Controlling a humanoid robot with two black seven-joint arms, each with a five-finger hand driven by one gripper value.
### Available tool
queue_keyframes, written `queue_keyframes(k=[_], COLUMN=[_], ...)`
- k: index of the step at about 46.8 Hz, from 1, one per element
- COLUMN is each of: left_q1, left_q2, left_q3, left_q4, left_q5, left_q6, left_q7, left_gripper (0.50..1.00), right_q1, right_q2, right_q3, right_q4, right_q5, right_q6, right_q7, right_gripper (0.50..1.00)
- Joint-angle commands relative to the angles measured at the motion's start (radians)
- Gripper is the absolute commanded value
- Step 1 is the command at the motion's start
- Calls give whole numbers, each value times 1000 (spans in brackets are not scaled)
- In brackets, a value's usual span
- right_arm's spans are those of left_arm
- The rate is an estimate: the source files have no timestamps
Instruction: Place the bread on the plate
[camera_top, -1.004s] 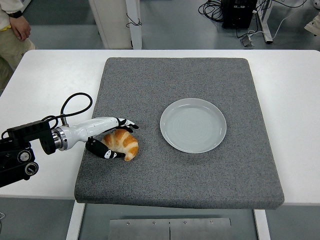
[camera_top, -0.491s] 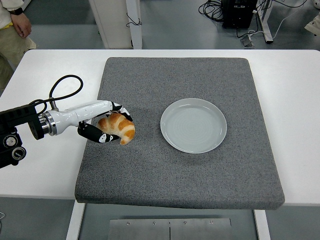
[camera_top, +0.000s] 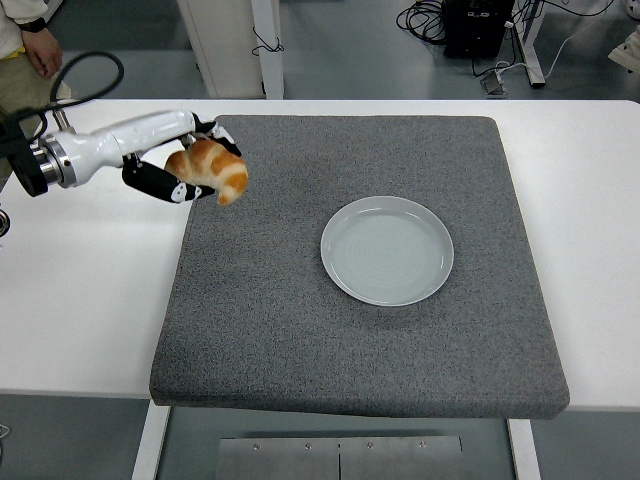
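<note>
While the left hand (camera_top: 178, 165) reaches in from the upper left of the frame, its black fingers (camera_top: 152, 182) are curled around the bread (camera_top: 209, 168), a golden croissant-shaped roll held up off the surface. The roll hangs over the upper-left corner of the grey mat (camera_top: 360, 270), w/ one tapered end pointing down and to the right. The white forearm (camera_top: 110, 146) runs back toward the left edge, where a black cable (camera_top: 80, 66) loops above the wrist. The plate (camera_top: 387, 250), pale grey-white and round, sits right of centre on the mat, well apart from the bread & lower right of it; nothing lies on it. The mat covers most of the white table (camera_top: 90, 290), leaving bare strips at left and right. At the top-left corner a person's hand (camera_top: 42, 52) and light trousers show beside the table's far edge. Along the top of the frame, beyond the table: a white post (camera_top: 266, 48), a dark box (camera_top: 478, 24) w/ cables on the floor. The right arm is out of frame.
</note>
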Motion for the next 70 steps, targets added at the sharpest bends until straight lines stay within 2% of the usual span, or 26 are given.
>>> queue_keyframes(k=[1,10,18,31,42,56,63,70], left_q1=[-27,-67,-84,-119,-160,-208,-226,-240], left_q2=[-5,-20,-63,-69,-131,-243,-344,-401], left_q3=[-1,1,4,7,11,14,27,31], left_q4=[16,33,45,62,80,119,176,194], left_q5=[-1,-12,-12,-9,-9,-6,-4,2], left_q6=[-16,-21,-21,-21,-22,-25,-25,-25], left_q7=[0,3,5,5,2,5,6,6], left_gripper=[500,500,500,500,500,500,500,500], right_q1=[0,0,0,0,0,0,0,0], right_q2=[0,0,0,0,0,0,0,0], right_q3=[0,0,0,0,-1,0,0,0], right_q4=[0,0,0,0,0,0,0,0], right_q5=[0,0,0,0,0,0,0,0], right_q6=[0,0,0,0,0,0,0,0], right_q7=[0,0,0,0,0,0,0,0], right_gripper=[1000,1000,1000,1000,1000,1000,1000,1000])
